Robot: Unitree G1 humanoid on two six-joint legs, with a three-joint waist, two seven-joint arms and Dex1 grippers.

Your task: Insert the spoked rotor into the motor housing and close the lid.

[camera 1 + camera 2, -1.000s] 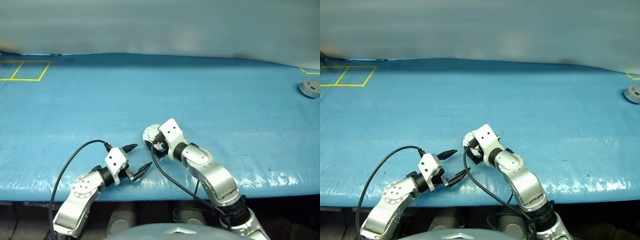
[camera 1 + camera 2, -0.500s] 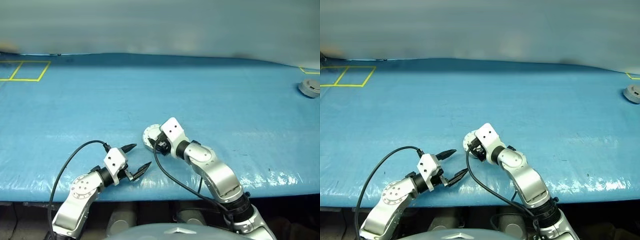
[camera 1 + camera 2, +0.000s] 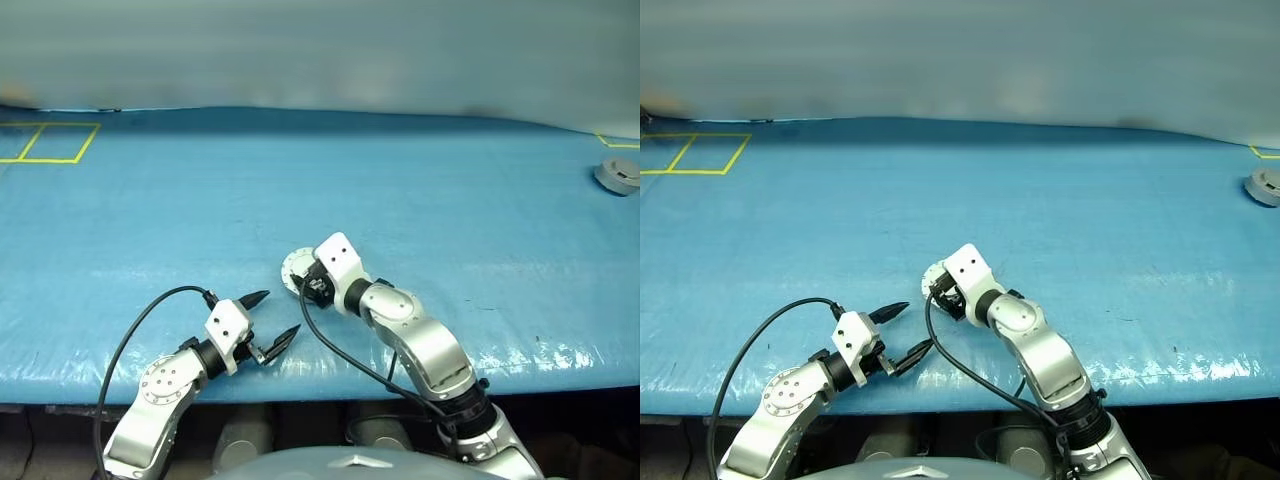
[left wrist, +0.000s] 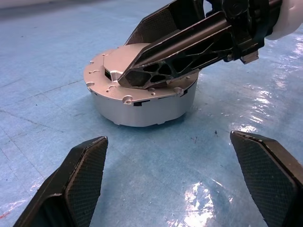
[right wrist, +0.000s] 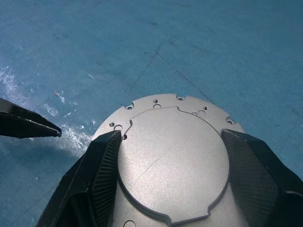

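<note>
Motor housing (image 4: 142, 92), a closed silver-grey puck, sits between the right hand's (image 5: 170, 189) spread fingers; left hand (image 3: 272, 320) released.

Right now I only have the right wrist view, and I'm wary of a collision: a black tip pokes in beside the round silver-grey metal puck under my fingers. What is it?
Observer: A fingertip of the left gripper. That gripper is open and aimed at the silver-grey metal puck from the near table edge, apart from it.
Operator: Any other part on the table?
Observer: Yes, a small round grey part lies at the far right of the blue sheet.
Operator: Are my fingers down around the puck?
Observer: In the left wrist view, one finger of the right gripper lies across the puck's top face, not down its side.
</note>
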